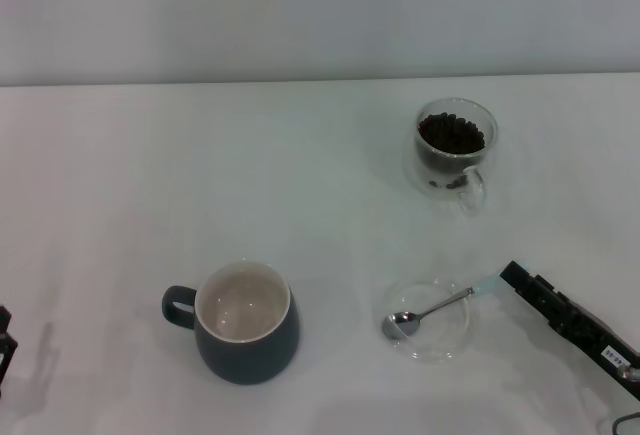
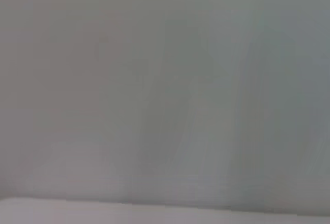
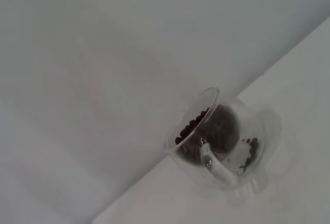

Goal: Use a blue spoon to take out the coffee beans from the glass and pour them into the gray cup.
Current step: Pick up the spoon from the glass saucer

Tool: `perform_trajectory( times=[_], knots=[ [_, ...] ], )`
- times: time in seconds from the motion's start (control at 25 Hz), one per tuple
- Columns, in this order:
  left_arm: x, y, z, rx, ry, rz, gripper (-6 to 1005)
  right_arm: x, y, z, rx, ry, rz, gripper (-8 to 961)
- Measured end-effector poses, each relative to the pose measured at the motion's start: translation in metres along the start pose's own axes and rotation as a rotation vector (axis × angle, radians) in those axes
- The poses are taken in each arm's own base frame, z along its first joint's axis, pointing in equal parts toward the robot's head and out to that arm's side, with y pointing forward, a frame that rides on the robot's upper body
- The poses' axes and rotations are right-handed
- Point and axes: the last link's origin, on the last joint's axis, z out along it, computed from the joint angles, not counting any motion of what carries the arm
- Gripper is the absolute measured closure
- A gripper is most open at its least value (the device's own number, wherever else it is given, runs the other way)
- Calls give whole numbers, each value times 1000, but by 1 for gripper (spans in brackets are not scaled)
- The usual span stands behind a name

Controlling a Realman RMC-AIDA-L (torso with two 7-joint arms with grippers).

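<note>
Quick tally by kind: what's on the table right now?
Mugs: 2, the gray cup and the glass with coffee beans
Spoons: 1, the blue spoon
Saucers: 1, the clear saucer
Total: 4

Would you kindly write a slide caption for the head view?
Right tool at the blue spoon on a saucer, right of gray cup and in front of glass.
</note>
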Motion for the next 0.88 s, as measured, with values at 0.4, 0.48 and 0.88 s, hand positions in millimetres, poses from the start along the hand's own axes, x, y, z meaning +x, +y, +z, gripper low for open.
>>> perform_trajectory(
  times=[0.4, 0.48, 0.88],
  knots=[
    [-2, 0, 5, -2, -15, -23, 272, 1, 4, 5, -19, 4, -7, 155],
    [-3, 1, 7, -6, -24, -22, 273, 0, 5, 7, -21, 2, -10, 155],
    [-4, 1, 11, -12, -36, -18, 272, -1, 7, 22, -20, 36, -20, 276]
  ],
)
